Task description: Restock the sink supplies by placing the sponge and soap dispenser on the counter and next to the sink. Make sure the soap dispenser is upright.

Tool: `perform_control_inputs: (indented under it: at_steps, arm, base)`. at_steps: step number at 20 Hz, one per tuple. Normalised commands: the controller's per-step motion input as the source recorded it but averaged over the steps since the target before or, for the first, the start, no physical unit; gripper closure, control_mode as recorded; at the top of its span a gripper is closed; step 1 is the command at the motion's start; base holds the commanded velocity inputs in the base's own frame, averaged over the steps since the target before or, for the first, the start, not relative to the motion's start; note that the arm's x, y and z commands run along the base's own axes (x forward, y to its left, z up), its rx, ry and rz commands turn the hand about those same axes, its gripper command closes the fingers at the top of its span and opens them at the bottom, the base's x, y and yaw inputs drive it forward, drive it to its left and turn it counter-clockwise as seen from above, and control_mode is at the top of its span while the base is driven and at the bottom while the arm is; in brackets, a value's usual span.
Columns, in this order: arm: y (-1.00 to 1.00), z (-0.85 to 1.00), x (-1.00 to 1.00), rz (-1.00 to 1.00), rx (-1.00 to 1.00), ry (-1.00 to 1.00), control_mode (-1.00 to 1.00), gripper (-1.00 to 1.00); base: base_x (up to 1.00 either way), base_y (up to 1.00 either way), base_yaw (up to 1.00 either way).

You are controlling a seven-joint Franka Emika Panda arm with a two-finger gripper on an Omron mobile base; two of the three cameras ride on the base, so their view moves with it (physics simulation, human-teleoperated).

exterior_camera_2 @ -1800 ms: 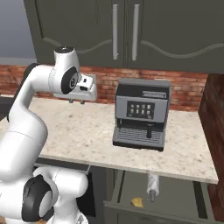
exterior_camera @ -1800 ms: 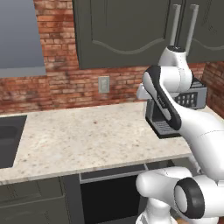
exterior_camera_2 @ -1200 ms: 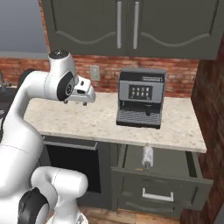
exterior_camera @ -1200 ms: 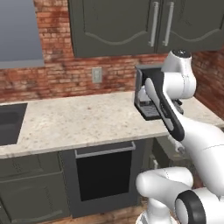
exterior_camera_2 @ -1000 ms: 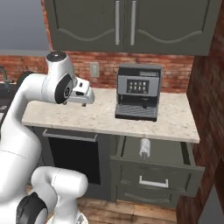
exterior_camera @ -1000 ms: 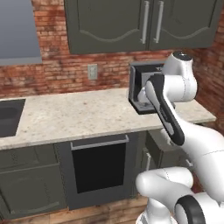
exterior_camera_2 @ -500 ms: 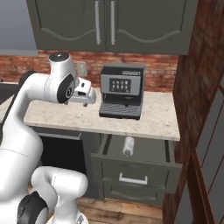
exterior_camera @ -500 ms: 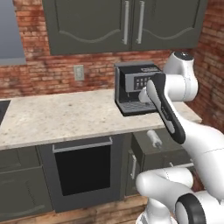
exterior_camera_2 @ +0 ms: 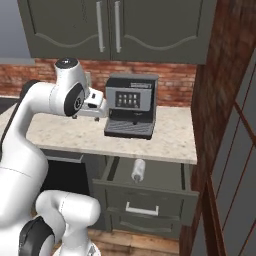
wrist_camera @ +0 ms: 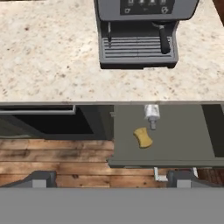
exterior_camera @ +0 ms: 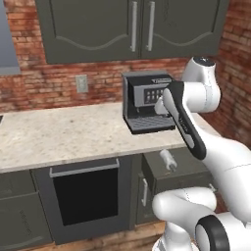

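Observation:
The soap dispenser (wrist_camera: 152, 114) lies on its side in an open drawer (wrist_camera: 183, 140) below the counter (wrist_camera: 48, 65), spout toward the drawer front. It is the whitish bottle (exterior_camera: 168, 159) (exterior_camera_2: 138, 170) in both base views. The yellowish sponge (wrist_camera: 143, 137) rests just in front of it on the drawer floor. My gripper (wrist_camera: 111, 179) hangs high above the counter edge, in line with the drawer's left side, open and holding nothing. The hand (exterior_camera_2: 92, 107) sits in front of the coffee machine. The sink is nearly out of view.
A dark coffee machine (exterior_camera: 147, 100) (exterior_camera_2: 131, 105) (wrist_camera: 138, 33) stands on the counter (exterior_camera: 63, 137) right above the drawer (exterior_camera_2: 150, 192). An oven front (exterior_camera: 86, 196) is left of the drawer. A brick wall (exterior_camera_2: 225, 100) closes the right end. Wall cabinets (exterior_camera: 132, 29) hang overhead.
The whole picture has slid left: the base has driven right along the counter. The sink has nearly left the frame and more of the open drawer has come into view. The gripper stays open.

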Motion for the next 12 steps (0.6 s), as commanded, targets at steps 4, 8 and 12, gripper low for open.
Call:
perform_control_inputs:
  at_steps: [4, 8, 12]
  arm:
    - [0.00, 0.00, 0.00, 0.00, 0.00, 0.00, 1.00, -1.00]
    - [-0.02, -0.01, 0.03, 0.00, 0.00, 0.00, -1.00, -1.00]
    - [-0.55, -0.66, 0.11, 0.00, 0.08, 0.02, -1.00, -1.00]
  base:
    - [0.00, -0.51, 0.00]
    - [0.02, -0.18, 0.00]
    - [0.00, 0.00, 0.00]
